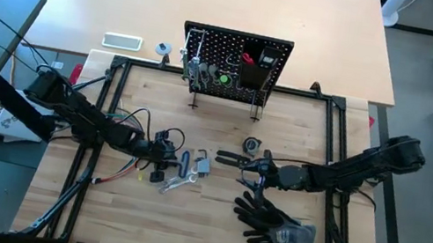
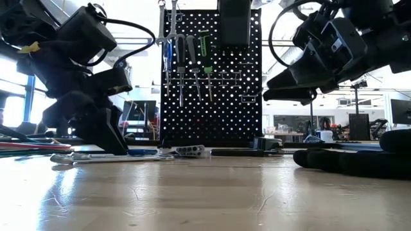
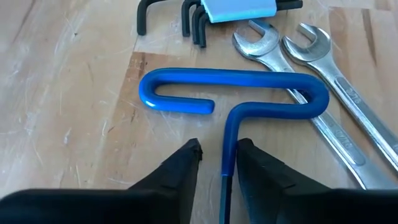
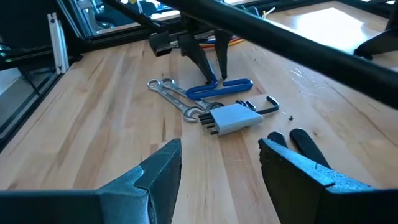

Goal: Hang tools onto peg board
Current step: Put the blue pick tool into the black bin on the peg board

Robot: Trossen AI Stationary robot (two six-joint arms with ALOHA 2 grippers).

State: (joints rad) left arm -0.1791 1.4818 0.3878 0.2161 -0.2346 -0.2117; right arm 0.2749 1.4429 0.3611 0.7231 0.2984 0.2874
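A blue T-handle driver lies flat on the table beside two silver wrenches and a hex key set. My left gripper slants down over it, open by a narrow gap, with the driver's shaft between its fingers. My right gripper hovers open above the table to the right of these tools, holding nothing. The peg board stands upright at the far side, with several tools hanging on it. My left gripper has its fingers on either side of the driver's shaft, just below the handle, coming slanting down from the table's left and lying along the shaft. One finger is right against it; whether it touches I cannot tell. The driver lies on the table.
Black gloves lie near my right gripper on the near right. Black pliers and a small round part lie mid-table. Coloured wires trail at the left. A black frame borders the work area.
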